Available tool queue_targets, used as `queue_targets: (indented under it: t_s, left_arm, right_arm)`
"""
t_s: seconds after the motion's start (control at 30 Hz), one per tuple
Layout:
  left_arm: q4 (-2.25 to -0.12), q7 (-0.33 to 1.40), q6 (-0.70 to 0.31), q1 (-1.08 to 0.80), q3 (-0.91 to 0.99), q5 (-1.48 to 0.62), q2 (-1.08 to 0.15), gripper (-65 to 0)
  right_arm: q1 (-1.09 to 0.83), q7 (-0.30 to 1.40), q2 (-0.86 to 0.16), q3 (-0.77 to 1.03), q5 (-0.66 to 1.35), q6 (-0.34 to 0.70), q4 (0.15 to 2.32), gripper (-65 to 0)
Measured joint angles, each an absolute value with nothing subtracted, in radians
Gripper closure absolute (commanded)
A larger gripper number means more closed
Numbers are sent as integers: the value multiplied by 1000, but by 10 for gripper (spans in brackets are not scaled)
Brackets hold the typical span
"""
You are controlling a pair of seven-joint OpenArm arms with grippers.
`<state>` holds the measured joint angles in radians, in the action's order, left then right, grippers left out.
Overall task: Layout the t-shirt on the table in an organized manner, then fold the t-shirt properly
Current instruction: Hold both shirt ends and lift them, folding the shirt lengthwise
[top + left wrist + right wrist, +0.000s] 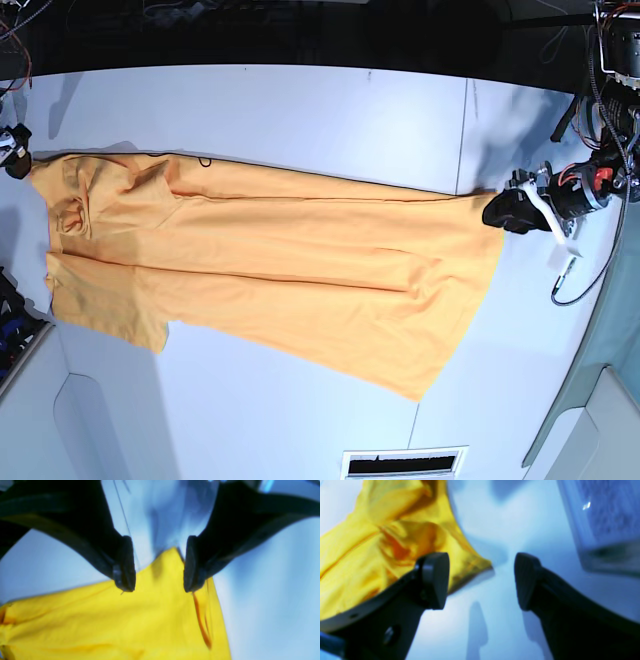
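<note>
The orange-yellow t-shirt [280, 270] lies stretched out lengthwise across the white table [300, 110], wrinkled at its left end. My left gripper [159, 580] is open at the shirt's right end, a pointed corner of the t-shirt [170, 560] lying loose between its black fingers [125, 575]. The base view shows this left gripper [510, 212] just off the cloth's far right corner. My right gripper [480, 580] is open too, and a crumpled corner of the t-shirt [470, 565] sits beside its left finger [435, 580]. In the base view the right gripper [12, 150] is at the far left edge.
A thin dark seam [465, 130] crosses the table near its right end. A white slotted plate [400, 463] sits at the front edge. Cables and arm hardware [610, 70] crowd the far right. A clear box-like object [607, 525] stands near the right gripper.
</note>
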<state>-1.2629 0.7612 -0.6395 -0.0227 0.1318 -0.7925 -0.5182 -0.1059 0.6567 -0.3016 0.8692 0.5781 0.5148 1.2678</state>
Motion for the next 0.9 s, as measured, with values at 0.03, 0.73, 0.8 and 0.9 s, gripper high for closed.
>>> queue_targets:
  t_s: [0.03,0.73,0.8,0.9]
  left_arm:
    - [-1261,754,-630,-25,132,-780,-511,-370]
    - [-1073,531,-580,53,134,-559,-442,-274]
    - [-1072,508,-576,56,130,-529,-425,-75]
    - [-1072,496,-576,56,128,-520,-409,0]
  right_arm:
    - [-102,653,-302,865,578,512,1238,-403]
    - [14,634,-247,727,613,539,1118,-383]
    - [15,632,-249,707,612,538,1118,-292]
    - [16,640,-241,691,609,538,1118,-40]
